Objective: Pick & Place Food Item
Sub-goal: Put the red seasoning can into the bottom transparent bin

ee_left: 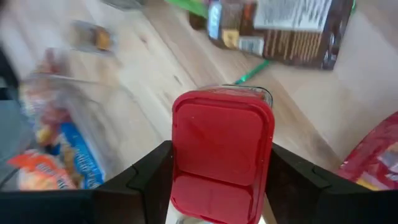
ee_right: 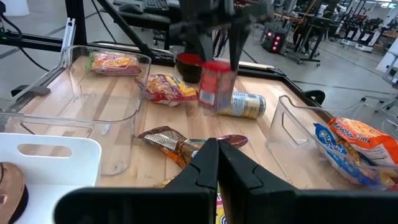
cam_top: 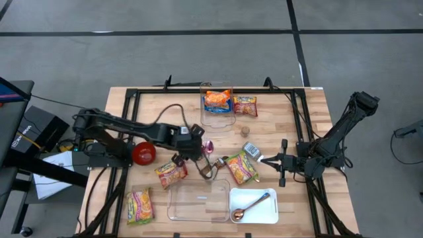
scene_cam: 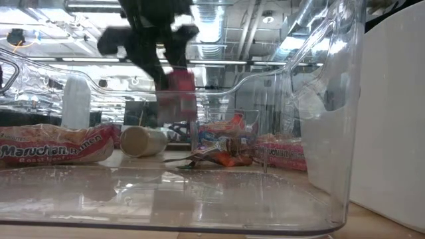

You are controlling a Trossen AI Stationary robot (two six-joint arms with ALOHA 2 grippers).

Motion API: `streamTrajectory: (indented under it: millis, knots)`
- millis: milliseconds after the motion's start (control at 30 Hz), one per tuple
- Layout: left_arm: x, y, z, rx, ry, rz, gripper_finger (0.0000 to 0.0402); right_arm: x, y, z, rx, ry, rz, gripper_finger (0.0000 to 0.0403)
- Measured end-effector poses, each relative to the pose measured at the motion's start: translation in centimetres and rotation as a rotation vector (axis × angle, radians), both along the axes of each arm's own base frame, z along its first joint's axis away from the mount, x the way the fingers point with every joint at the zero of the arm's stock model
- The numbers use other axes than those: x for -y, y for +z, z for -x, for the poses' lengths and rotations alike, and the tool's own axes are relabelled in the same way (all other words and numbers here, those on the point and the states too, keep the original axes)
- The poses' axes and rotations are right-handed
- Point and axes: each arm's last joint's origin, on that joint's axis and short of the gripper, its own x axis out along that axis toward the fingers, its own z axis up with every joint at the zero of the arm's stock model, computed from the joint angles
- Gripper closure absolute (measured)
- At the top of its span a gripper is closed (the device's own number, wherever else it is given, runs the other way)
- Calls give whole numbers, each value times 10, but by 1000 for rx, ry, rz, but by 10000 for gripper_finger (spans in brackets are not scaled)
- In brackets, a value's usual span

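Red rectangular plastic-lidded container (ee_left: 222,155) clamped between the fingers of the left claw (ee_left: 219,177), carried clear of the wooden bench (cam_top: 291,125), just above the brown snack wrapper (cam_top: 206,168). Transport step in hand; next, carrying to the clear plastic bin (cam_top: 198,201) near that wrapper, probably, then release. Right claw (cam_top: 269,159) pressed together, idle beyond the wrapper.

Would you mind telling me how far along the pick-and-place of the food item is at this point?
Done: the left gripper has closed on the red-lidded container and has it lifted clear of the table. In hand: the container hangs in the air near the middle of the table, above the brown snack packet. Left: setting it down; the near clear bin looks empty. The right gripper waits shut at the right.
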Motion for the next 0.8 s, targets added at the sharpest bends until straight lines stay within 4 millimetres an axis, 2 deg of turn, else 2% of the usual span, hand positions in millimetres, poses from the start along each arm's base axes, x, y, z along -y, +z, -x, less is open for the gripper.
streamTrajectory:
  millis: [100,267,633,800]
  knots:
    - [8,17,9,73,0,30,203,0,0,0,-1,0,1,403]
    - [33,37,21,185,-75,66,203,2,0,-1,-1,-11,2,403]
    - [85,47,30,307,-221,147,203,3,0,-3,1,-24,-1,403]
    - [103,55,30,379,-334,270,203,2,0,-3,-5,-1,-8,403]
